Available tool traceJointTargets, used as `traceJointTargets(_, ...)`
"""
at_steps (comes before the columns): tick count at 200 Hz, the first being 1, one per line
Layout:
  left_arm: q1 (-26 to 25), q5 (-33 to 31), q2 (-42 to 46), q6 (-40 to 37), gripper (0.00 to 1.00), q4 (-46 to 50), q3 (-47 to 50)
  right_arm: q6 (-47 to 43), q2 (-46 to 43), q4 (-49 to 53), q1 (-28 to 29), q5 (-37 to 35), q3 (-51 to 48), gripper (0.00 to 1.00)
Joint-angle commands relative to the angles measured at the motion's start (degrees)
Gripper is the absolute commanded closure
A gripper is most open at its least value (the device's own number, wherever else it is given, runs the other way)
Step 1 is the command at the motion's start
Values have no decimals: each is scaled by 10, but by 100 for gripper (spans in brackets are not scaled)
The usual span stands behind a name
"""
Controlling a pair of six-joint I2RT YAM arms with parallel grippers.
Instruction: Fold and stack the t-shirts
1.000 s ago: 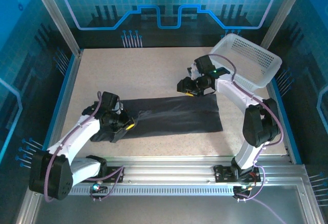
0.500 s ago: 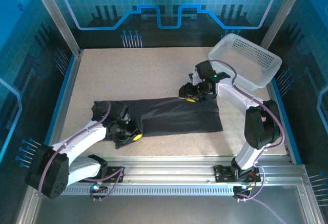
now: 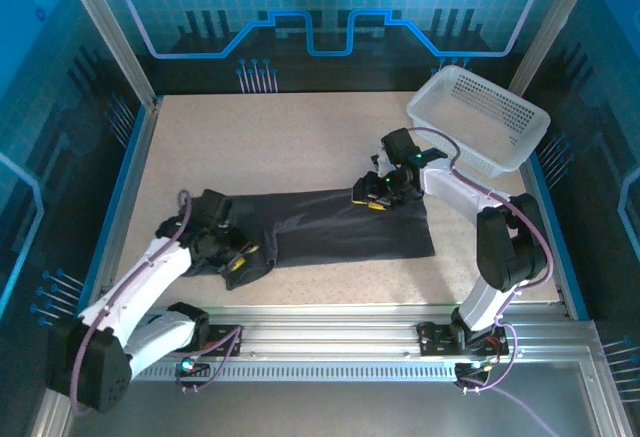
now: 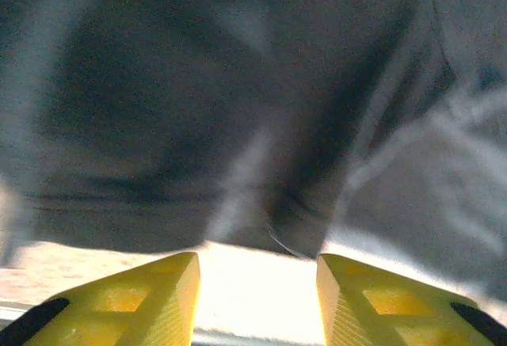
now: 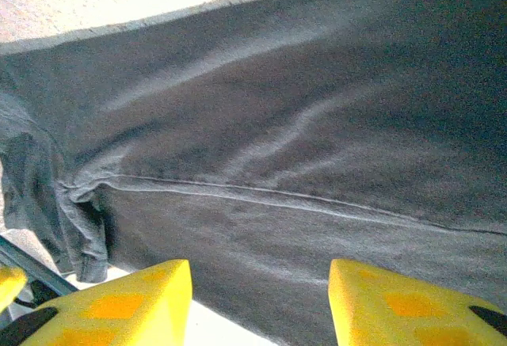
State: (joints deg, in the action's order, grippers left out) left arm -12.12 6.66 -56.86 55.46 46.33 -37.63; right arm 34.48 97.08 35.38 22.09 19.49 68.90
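The dark charcoal t-shirt (image 3: 340, 227) lies folded into a long strip across the middle of the table. At its left end my left gripper (image 3: 240, 257) hangs low and open, by the near edge of the cloth. In the left wrist view the yellow fingertips (image 4: 158, 298) stand apart with bright bare table between them, and the t-shirt (image 4: 238, 108) rises just ahead. My right gripper (image 3: 372, 201) is open at the shirt's far right edge. In the right wrist view its fingers (image 5: 396, 298) straddle the t-shirt (image 5: 301, 164) and a seam runs across ahead.
A white perforated basket (image 3: 480, 117) sits tilted at the back right corner, just behind the right arm. Speckled beige table (image 3: 260, 147) lies bare behind the shirt. Blue rails and aluminium posts frame the table on all sides.
The right gripper has come nearer and lower, from beyond the shirt's far edge onto it. The left gripper swung right, then back left along the shirt's near edge.
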Motion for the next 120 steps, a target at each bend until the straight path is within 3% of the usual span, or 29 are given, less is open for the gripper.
traceJointTargets(1, 85, -52, 23, -47, 56, 46, 28, -10, -5, -12, 0, 1, -10, 50)
traceJointTargets(58, 235, -29, -62, -164, 52, -117, 47, -23, 63, 1, -44, 5, -9, 49)
traceJointTargets(79, 253, -5, -101, -189, 53, -173, 34, -27, 89, 16, -58, -9, 5, 49)
traceJointTargets(120, 261, -6, -173, -233, 61, -196, 10, -26, 125, 37, -70, -24, 31, 49)
